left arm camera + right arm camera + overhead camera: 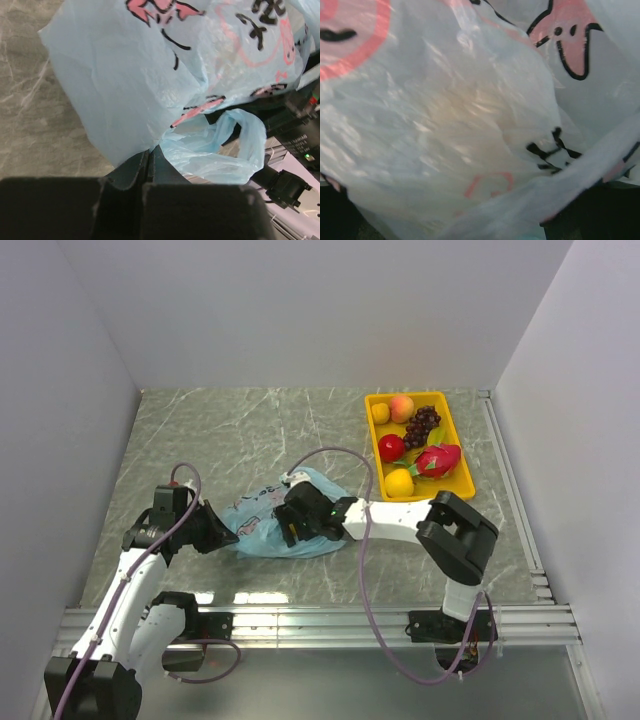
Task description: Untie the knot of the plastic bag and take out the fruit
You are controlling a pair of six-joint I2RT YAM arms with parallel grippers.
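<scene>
**Desk:** Where does it stand?

**Me:** Nearest me, my left gripper (150, 159) is clamped tight on a fold of the plastic bag (255, 528). The bag lies on the table between my two arms. One handle loop (244, 145) hangs free and I see no knot anywhere, so I judge the untying done.

**Desk:** And your right?

**Me:** My right gripper (288, 524) sits on the bag with its fingers spread wide round a bulge of plastic. I can't tell whether they press on it. Something pale yellowish shows through the plastic there, and I can't say if it's fruit.

**Desk:** Counts?

**Me:** There's one bag, with one loop in view. At the far right, one yellow tray (455, 435) holds four round fruits:
- a red apple (391, 447)
- a peach (402, 407)
- a small yellow one (380, 412)
- an orange one (399, 482)

It also holds one grape bunch (424, 425) and one dragon fruit (438, 459). I judge the fruit still has to be taken out of the bag.
</scene>
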